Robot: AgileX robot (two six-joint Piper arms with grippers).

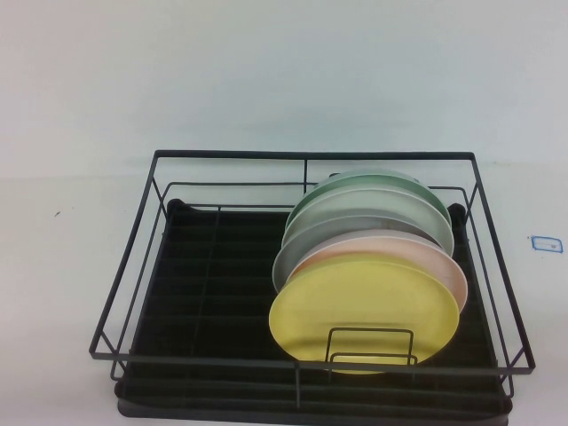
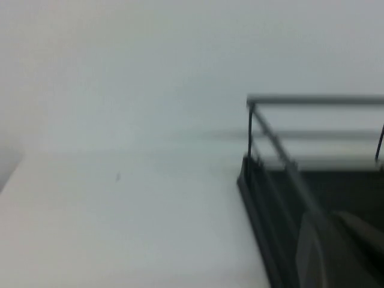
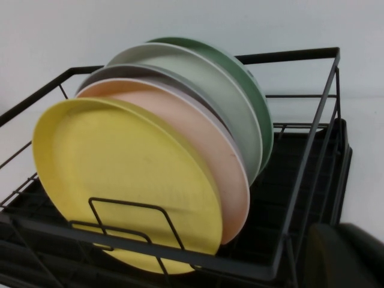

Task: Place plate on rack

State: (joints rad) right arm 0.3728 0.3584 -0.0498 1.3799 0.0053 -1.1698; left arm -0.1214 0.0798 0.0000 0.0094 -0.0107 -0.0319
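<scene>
The yellow plate (image 1: 364,311) stands on edge at the front of a row of plates in the right half of the black wire rack (image 1: 311,155), just behind the small wire loop (image 1: 371,346). It also shows in the right wrist view (image 3: 126,180), leaning against the pale pink plate (image 3: 204,138). Neither gripper shows in the high view. A dark part of my right gripper (image 3: 345,255) sits outside the rack's front right corner (image 3: 300,162). A blurred dark part of my left gripper (image 2: 336,252) sits near the rack's left side (image 2: 312,100). Nothing is seen held.
Behind the yellow plate stand the pink plate (image 1: 426,257), grey-white plates (image 1: 373,213) and a green plate (image 1: 355,184). The rack's left half (image 1: 213,266) holds no plates. A small blue-edged label (image 1: 546,243) lies on the white table (image 1: 53,266) to the right.
</scene>
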